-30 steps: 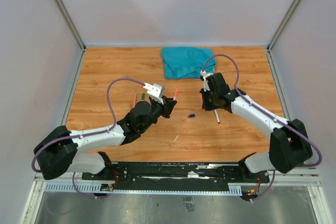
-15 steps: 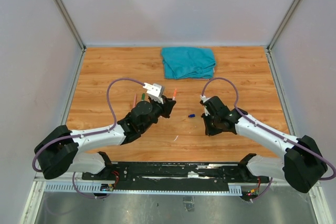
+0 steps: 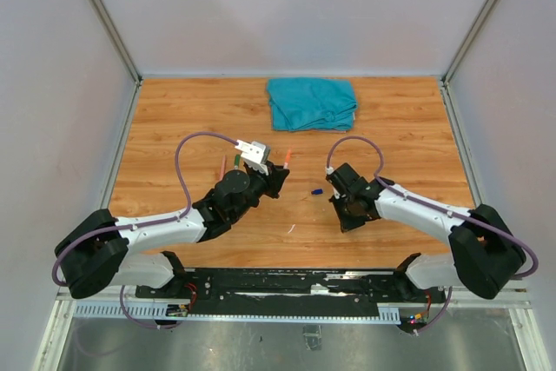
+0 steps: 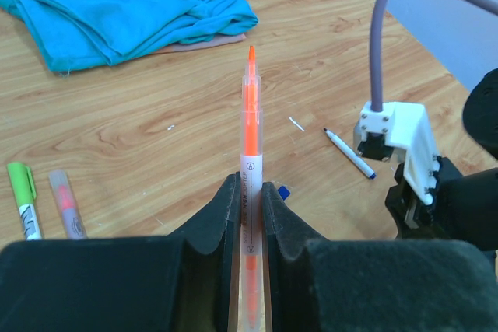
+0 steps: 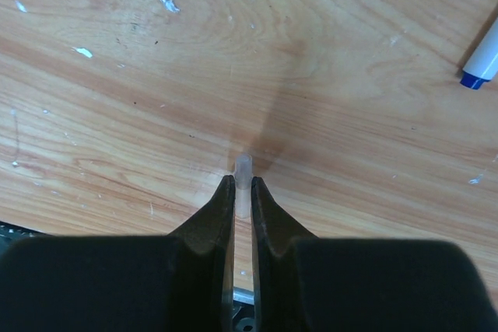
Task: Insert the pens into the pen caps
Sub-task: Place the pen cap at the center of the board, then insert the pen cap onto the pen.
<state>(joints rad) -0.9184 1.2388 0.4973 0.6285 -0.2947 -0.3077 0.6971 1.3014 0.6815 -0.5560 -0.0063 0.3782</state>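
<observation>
I judge the task is midway. The orange pen (image 4: 250,122) is not yet in a cap. A blue-tipped pen (image 4: 349,154) and a blue cap (image 4: 282,190) lie loose on the table (image 4: 117,114). For the green pen (image 4: 22,199) and the red pen (image 4: 65,203), I cannot tell if they are capped. My left gripper (image 4: 249,188) clamps the orange pen, with its tip reaching out beyond the fingers. My right gripper (image 5: 241,184) pinches what I take for a small pale cap (image 5: 243,167), low over the wood and apart from that pen.

Uncapped orange pen (image 4: 250,145) sits clamped, tip forward; pale pen cap (image 5: 243,170) likewise.
</observation>
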